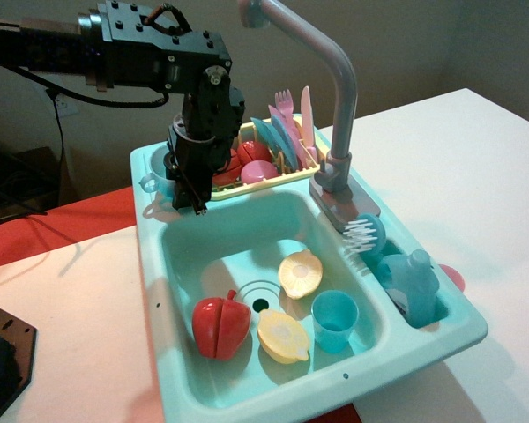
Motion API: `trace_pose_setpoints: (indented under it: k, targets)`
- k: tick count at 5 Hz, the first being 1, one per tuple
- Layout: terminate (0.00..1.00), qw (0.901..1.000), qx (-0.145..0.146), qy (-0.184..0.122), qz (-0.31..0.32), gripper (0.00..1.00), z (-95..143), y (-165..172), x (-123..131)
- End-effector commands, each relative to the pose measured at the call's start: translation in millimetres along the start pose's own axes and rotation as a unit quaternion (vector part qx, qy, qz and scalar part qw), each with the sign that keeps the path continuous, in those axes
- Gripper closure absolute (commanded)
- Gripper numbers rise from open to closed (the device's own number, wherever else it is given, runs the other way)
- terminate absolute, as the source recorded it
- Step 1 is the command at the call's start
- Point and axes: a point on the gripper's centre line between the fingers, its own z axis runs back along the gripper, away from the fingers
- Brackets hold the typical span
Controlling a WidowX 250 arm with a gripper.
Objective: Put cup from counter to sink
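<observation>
Your claw (194,196) hangs down from the black arm (123,48) at the back left corner of the sink unit. Its dark fingers point down and sit right at the cup (152,182), which they mostly hide. You cannot tell if the fingers are apart or squeezed on the cup, because the claw blocks the view.

You can see only the cup's light-blue handle and a bit of its rim. It is on the counter (150,211), the flat ledge behind the sink (203,256).

Down in the sink you have a red apple (220,327), two yellow fruit halves (283,336), and a brighter blue tumbler (335,321) standing up near the front.

Just to the right of your claw is the yellow dish rack (264,176), with red fruit, plates and a pink fork in it. Past that stands the tall grey tap (335,106). A blue bottle (410,284) lies in the small side bin.

All of it rests on the white worktop (476,176).
</observation>
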Motion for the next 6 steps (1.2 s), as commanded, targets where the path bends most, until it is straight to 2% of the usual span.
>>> trace_pose_setpoints:
  k: [1,2,3,4,5,6]
  targets:
    - [0.0,0.9991,-0.01,-0.042,-0.004,1.0,27.8,-0.4,0.8]
    - [0.0,0.999,-0.01,-0.043,0.01,1.0,54.1,-13.4,8.5]
    - [0.0,0.9982,-0.013,-0.058,0.004,1.0,74.3,-27.4,14.3]
    - [0.0,0.9971,-0.033,-0.067,-0.016,1.0,90.7,-64.1,19.6]
    - [0.0,0.9975,-0.016,-0.063,-0.029,1.0,84.5,-99.2,29.5]
    - [0.0,0.9985,-0.014,-0.042,-0.032,1.0,55.8,-111.3,46.6]
